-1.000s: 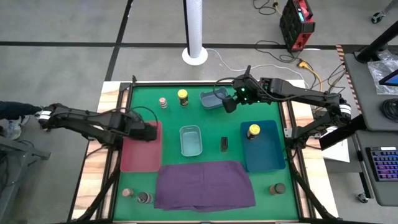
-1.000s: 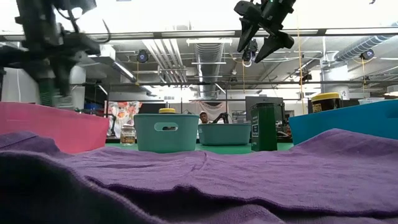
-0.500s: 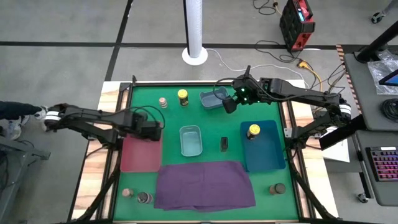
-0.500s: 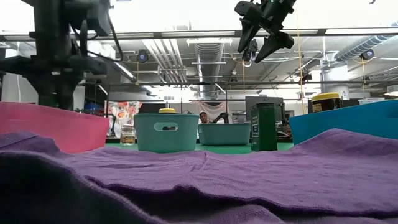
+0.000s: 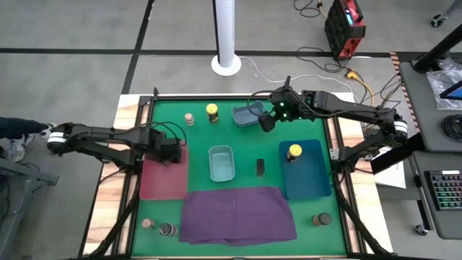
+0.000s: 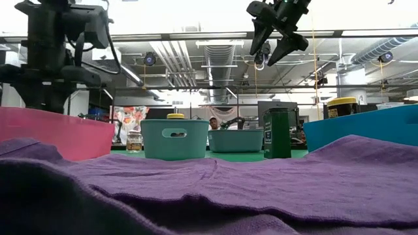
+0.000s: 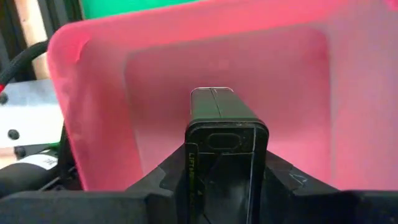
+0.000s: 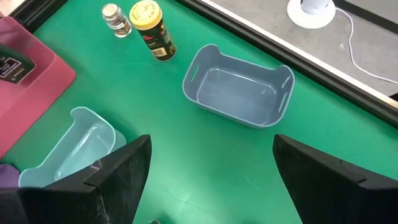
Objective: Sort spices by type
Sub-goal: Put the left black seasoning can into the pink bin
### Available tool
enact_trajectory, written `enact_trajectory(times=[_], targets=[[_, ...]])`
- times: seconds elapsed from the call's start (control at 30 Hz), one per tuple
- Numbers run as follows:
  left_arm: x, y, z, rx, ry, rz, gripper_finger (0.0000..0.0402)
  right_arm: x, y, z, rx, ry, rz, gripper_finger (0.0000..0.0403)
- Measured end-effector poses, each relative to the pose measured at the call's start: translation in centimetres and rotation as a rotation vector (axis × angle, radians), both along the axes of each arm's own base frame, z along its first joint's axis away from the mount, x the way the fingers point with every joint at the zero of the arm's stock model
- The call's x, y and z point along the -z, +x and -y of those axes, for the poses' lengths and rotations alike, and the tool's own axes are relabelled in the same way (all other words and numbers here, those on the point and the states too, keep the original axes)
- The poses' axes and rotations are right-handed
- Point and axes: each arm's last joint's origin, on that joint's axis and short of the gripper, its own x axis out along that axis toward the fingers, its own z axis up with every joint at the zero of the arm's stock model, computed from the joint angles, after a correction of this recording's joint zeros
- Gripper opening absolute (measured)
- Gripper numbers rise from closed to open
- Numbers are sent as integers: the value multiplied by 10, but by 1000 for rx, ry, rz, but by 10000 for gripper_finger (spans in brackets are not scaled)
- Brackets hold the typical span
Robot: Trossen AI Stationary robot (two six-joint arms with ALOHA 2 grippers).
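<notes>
My left gripper (image 5: 173,152) is over the pink tray (image 5: 155,184) at the table's left, shut on a small dark flat tin (image 7: 224,140). In the low view the tray wall (image 6: 59,134) hides its fingertips. My right gripper (image 8: 208,180) hangs open, high above the green mat beside the grey-blue bin (image 5: 247,114). A second dark tin (image 5: 260,167) stands upright on the mat. One yellow-lidded jar (image 5: 212,113) and a pink-topped jar (image 5: 189,118) stand at the far side. Another yellow-lidded jar (image 5: 294,152) stands in the blue tray (image 5: 312,184). My left gripper pinches the dark tin between its two fingers (image 7: 165,183), one on each side (image 7: 191,165) of the tin. The fingers come from above, pointing down into the pink tray. The tin's free end (image 7: 214,99) sticks out past the fingertips toward the tray floor; whether it touches the floor I cannot tell.
A teal bin (image 5: 221,163) sits mid-table. A purple cloth (image 5: 238,213) lies across the near side. Two small jars (image 5: 148,224) (image 5: 167,230) stand at the near left corner, and one dark-topped jar (image 5: 322,219) at the near right.
My left arm, still shut on the tin, has shifted a little toward the table's right and then back toward its left, staying over the pink tray.
</notes>
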Motion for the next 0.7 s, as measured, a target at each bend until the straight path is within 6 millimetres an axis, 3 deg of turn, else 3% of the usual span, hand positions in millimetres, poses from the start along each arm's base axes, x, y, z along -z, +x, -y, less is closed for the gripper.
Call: enact_trajectory(times=[0.3, 0.5, 0.7], targets=[[-1, 1, -1, -10, 8, 6, 103, 0, 0, 0, -11, -8, -5, 333], [0, 2, -1, -29, 26, -1, 175, 0, 0, 0, -14, -9, -6, 331], [0, 2, -1, -34, 31, -3, 186, 0, 0, 0, -14, -9, -6, 334]])
